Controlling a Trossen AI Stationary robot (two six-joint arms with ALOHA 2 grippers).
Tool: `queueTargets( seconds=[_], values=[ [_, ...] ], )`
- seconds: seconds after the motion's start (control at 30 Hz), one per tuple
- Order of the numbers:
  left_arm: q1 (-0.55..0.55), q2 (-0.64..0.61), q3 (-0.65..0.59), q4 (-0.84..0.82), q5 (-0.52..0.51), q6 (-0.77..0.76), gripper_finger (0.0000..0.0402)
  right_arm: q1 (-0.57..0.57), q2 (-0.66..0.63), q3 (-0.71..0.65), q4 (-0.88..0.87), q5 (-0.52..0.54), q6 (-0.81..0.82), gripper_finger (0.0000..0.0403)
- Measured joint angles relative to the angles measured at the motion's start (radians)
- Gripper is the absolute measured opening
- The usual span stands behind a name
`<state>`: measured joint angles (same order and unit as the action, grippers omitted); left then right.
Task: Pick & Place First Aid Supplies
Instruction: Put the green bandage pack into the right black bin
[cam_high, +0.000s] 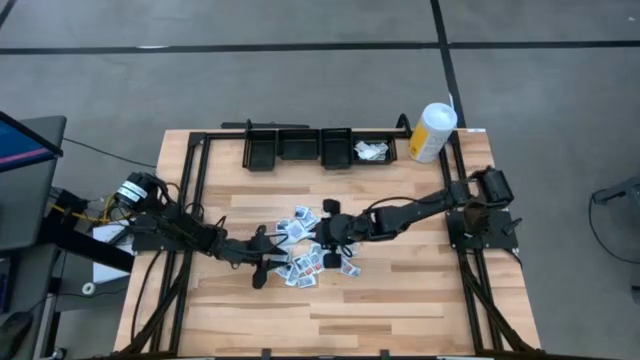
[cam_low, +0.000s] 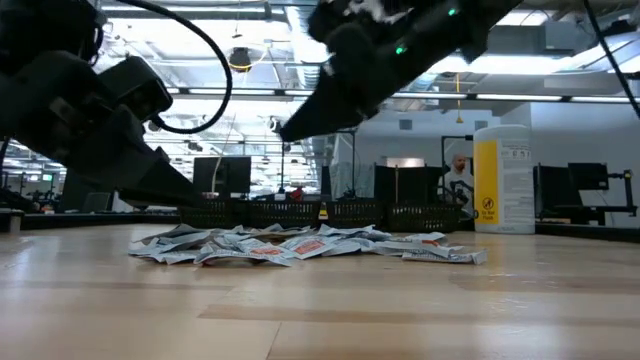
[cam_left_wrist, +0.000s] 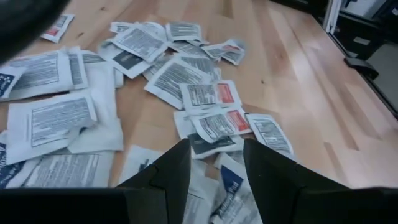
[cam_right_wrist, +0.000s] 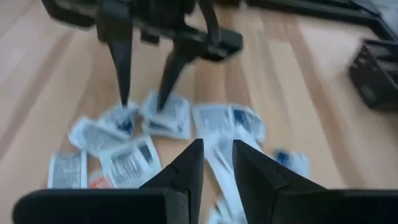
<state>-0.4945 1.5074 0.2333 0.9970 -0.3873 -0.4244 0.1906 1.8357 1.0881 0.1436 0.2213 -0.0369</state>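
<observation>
Wooden table, seen from above. First aid packets lie in a loose overlapping heap at mid-table: white, grey-blue print, a few with red patches.

Left gripper reaches in from the left, at the near-left edge of the heap. In its wrist view the two dark fingers stand apart with a clear gap, nothing between them, tips over the packets. The low view shows this arm's tip just above the heap.

Right gripper comes in from the right, over the heap's right side. Its fingers show a narrow gap, empty; packets lie beneath, and the left gripper stands opposite, its fingertips down on or just over them, which one I cannot tell.

Far edge: row of black bins. The rightmost bin holds a few white packets. White-and-yellow canister stands upright just right of the bins.

A person stands in the room behind the table.
</observation>
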Motion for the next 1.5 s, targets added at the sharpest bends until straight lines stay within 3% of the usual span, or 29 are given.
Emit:
queueTargets(
  seconds=[0.4, 0.63, 1.5],
  values=[
    [-0.018, 0.0, 0.0, -0.008, 0.029, 0.023, 0.0149, -0.023, 0.189, 0.131, 0.004, -0.177, -0.184, 0.0079],
    [-0.018, -0.001, 0.0, -0.01, 0.081, 0.027, 0.0149, -0.061, 0.277, 0.176, -0.008, -0.198, -0.256, 0.0079],
    [-0.018, -0.001, 0.0, -0.009, 0.081, 0.027, 0.0149, -0.1, 0.28, 0.186, -0.009, -0.278, -0.288, 0.0079]
  ],
)
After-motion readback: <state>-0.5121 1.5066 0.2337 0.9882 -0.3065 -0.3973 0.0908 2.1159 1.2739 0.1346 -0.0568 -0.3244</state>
